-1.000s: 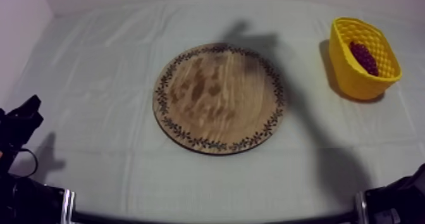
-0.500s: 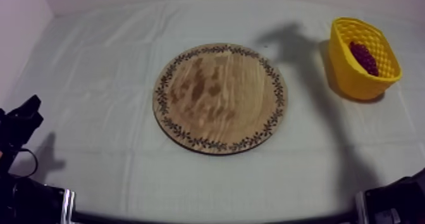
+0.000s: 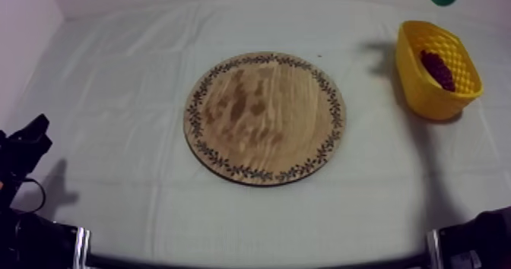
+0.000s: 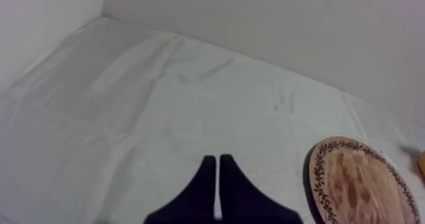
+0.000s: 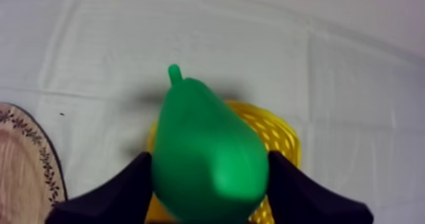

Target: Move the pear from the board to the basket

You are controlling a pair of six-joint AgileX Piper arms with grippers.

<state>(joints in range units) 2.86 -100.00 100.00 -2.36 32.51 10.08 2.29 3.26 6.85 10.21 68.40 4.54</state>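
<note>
Grey-white clothed bench [image 3: 114, 97]: right jaws grip green toy pear [image 5: 209, 154], long axis along them, over yellow lattice basket [image 5: 278, 138]; left jaws closed, empty.

Surface [image 3: 114, 97] was covered in grey-white cloth, matt, creased along fold lines. Board [image 3: 265, 118] was wood, grain visible, darker blotches at 10 o'clock from centre, dark leaf pattern round rim. Basket [image 3: 426, 97] was yellow plastic, lattice walls. Grapes [image 3: 437, 68] looked dark red, bumpy. Pear [image 5: 205, 138] was green, smooth, plastic-looking. Right hand [image 5: 209, 155] fingers [image 5: 120, 192] were black, matt.
</note>
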